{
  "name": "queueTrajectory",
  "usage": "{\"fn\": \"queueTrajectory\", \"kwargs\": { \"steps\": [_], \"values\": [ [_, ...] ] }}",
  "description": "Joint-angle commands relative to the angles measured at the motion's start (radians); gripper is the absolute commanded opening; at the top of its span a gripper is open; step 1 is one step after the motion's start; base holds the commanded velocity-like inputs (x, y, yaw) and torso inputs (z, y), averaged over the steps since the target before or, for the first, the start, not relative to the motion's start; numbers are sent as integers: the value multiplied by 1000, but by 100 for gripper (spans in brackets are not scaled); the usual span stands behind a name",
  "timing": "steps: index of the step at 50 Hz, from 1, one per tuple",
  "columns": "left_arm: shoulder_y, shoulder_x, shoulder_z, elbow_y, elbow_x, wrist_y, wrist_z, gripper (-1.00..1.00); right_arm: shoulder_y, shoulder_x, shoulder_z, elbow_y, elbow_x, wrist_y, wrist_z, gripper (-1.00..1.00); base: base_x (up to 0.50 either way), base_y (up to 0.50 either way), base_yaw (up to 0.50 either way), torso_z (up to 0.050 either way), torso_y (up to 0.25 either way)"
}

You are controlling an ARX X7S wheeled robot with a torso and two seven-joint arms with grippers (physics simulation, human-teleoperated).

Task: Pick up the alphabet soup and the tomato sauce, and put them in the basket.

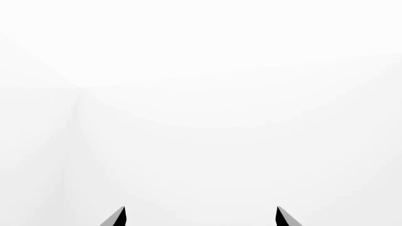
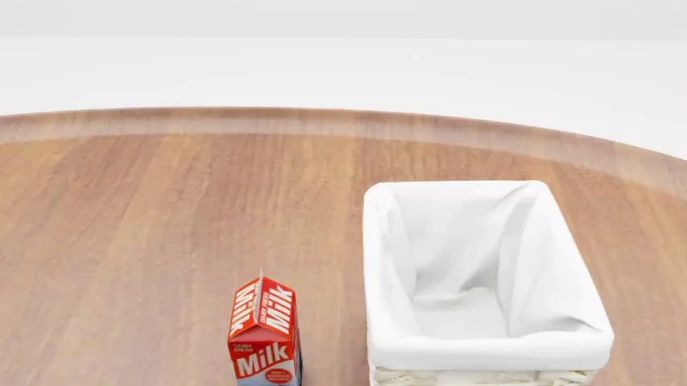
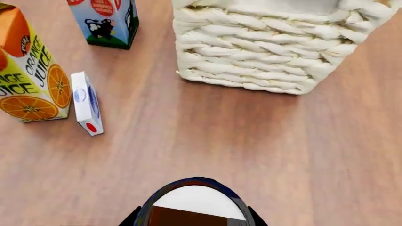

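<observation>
In the right wrist view my right gripper (image 3: 196,217) has its two dark fingertips against the sides of a can with a dark blue rim and a pale silver top, the alphabet soup (image 3: 197,197). The cream wicker basket (image 3: 264,56) stands beyond it across bare wood. In the head view the basket's white cloth lining (image 2: 483,346) is open and nothing lies inside. My left gripper (image 1: 201,217) is open and empty, facing only white background. The tomato sauce is out of view. Neither gripper shows in the head view.
A red milk carton (image 2: 264,334) stands just left of the basket. In the right wrist view an orange juice carton (image 3: 28,80), a small white box (image 3: 84,101) lying beside it and the blue-green base of the milk carton (image 3: 107,21) stand on the wooden table (image 3: 251,141).
</observation>
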Motion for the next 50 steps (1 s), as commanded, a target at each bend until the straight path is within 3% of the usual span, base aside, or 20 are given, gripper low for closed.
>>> {"fn": "queueTrajectory", "kwargs": {
  "steps": [1, 15, 35, 44, 50],
  "values": [
    [-2, 1, -1, 1, -2, -3, 2, 100, 86, 37, 69, -154, 75, 104, 80, -100, 0, 0, 0, 0, 0],
    [-16, 5, -1, 8, -11, -17, 7, 100, 403, 106, 112, -289, 458, 231, 355, -100, 0, 0, 0, 0, 1],
    [-21, 12, 6, 5, -10, -28, 14, 100, 1051, 120, 20, -144, 915, 278, 660, -100, 0, 0, 0, 0, 1],
    [-17, 19, 8, -11, -6, -13, 20, 100, 1190, 98, 2, -50, 868, 313, 611, -100, 0, 0, 0, 0, 0],
    [-11, 15, 7, -10, -4, -14, 17, 100, 1231, 96, 45, 8, 763, 299, 478, -100, 0, 0, 0, 0, 0]
  ]
}}
